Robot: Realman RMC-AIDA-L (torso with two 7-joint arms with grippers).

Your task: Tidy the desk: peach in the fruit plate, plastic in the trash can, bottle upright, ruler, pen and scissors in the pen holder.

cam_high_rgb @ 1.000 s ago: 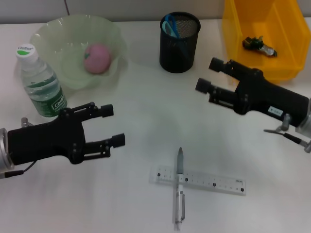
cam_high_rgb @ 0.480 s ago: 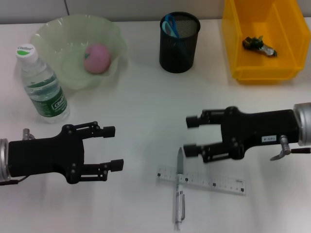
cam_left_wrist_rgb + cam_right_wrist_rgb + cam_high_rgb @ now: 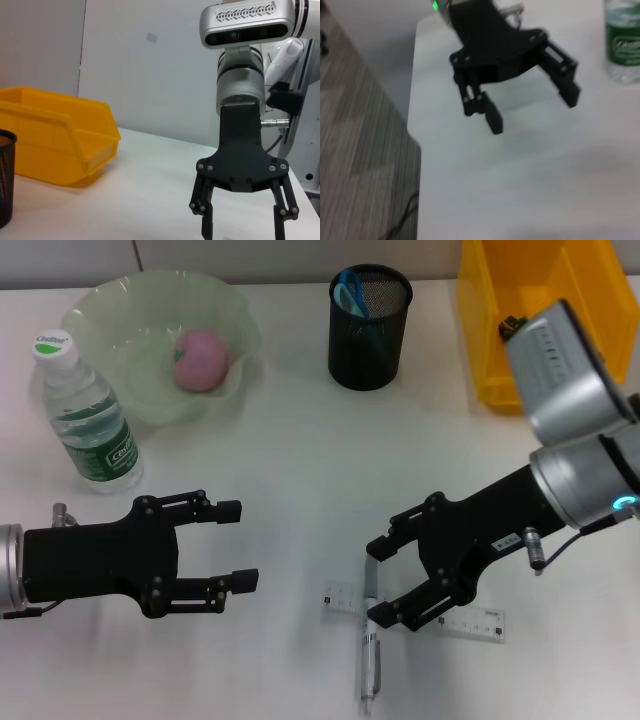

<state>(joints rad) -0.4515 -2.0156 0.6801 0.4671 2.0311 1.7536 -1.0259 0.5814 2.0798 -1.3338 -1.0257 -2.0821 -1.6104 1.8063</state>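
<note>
Right claw (image 3: pixel 383 580) was positioned low over the near middle of the surface (image 3: pixel 300 440), fingers spread apart, straddling the tip of the one pen (image 3: pixel 368 660). That pen lay crossed over the one ruler (image 3: pixel 470 622), near the front edge of the surface. Left claw (image 3: pixel 238 545) hovered over the near-left area, fingers likewise apart and holding nothing; the right wrist view showed it (image 3: pixel 535 107) the same way.

Item count on the surface:
- One peach (image 3: pixel 202 359), lying in the one green fruit plate (image 3: pixel 110 310) at the far-left corner.
- One bottle (image 3: pixel 88 415), upright and capped, just beside the plate.
- One black mesh pen holder (image 3: pixel 370 335) at the far middle, with blue scissors (image 3: pixel 350 290) handles protruding.
- One yellow bin (image 3: pixel 490 340) at the far-right corner, partly hidden by the right arm.
</note>
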